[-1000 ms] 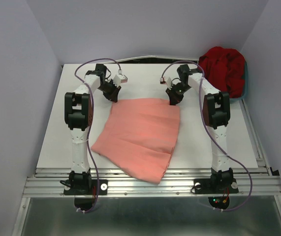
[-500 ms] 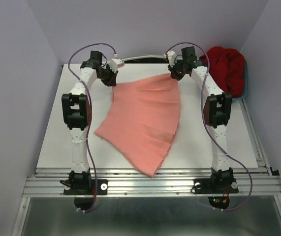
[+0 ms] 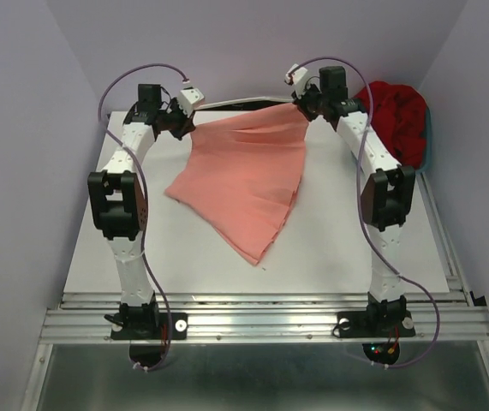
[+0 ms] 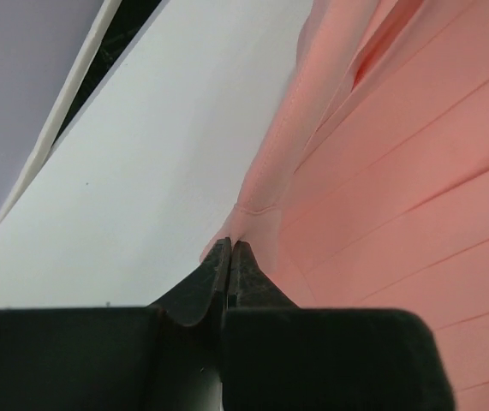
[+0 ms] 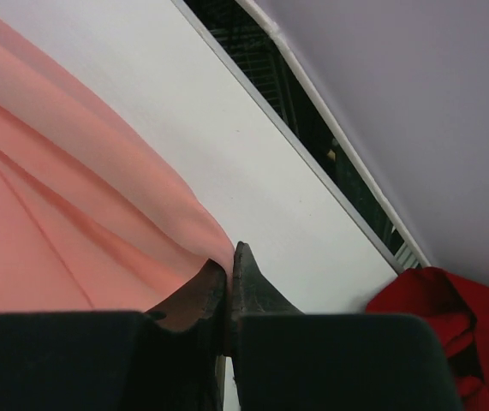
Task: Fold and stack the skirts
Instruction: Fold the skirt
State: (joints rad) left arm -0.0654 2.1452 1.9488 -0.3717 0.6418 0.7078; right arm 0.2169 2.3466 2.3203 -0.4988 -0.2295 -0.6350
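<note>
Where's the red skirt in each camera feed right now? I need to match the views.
Top external: the red skirt lies bunched at the far right corner of the table.
Left wrist: not in view.
Right wrist: the red skirt is in the bottom right corner.
Shared landmark: the pink skirt, seen in all three views.

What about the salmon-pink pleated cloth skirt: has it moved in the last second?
Yes. The salmon-pink pleated cloth skirt has drawn back from the white table's near edge, its waistband lifted by the left hand and right hand.
</note>
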